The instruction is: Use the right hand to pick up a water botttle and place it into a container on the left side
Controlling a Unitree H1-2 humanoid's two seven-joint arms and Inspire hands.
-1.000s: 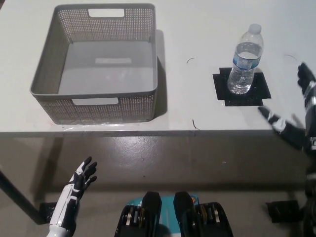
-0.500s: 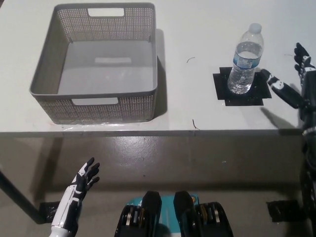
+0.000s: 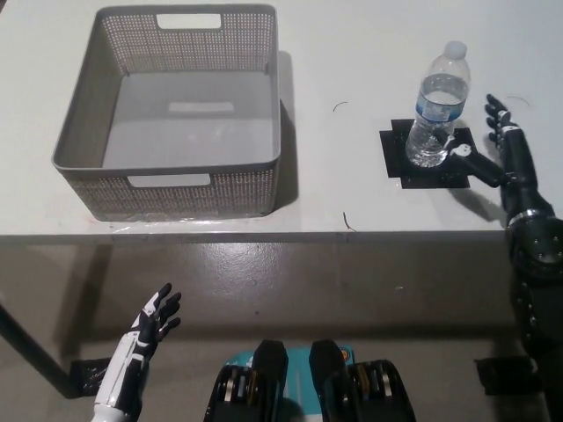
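Note:
A clear water bottle [image 3: 437, 105] with a white cap and blue label stands upright on a black tape square [image 3: 428, 159] on the white table. My black right hand [image 3: 495, 151] is open just right of the bottle, its thumb reaching toward the bottle's base and the other fingers spread behind it, not touching it as far as I can see. A grey perforated basket [image 3: 72, 149] sits empty at the table's left. My white left hand [image 3: 148, 323] rests open below the table's front edge at the lower left.
The white table's front edge [image 3: 264, 234] runs across the middle of the picture, with grey floor below it. A dark table leg [image 3: 26, 352] slants at the lower left. Bare tabletop lies between basket and bottle.
My right hand has moved left and forward over the table, closing in on the bottle from the right. The bottle and basket have not moved. The left hand has barely moved.

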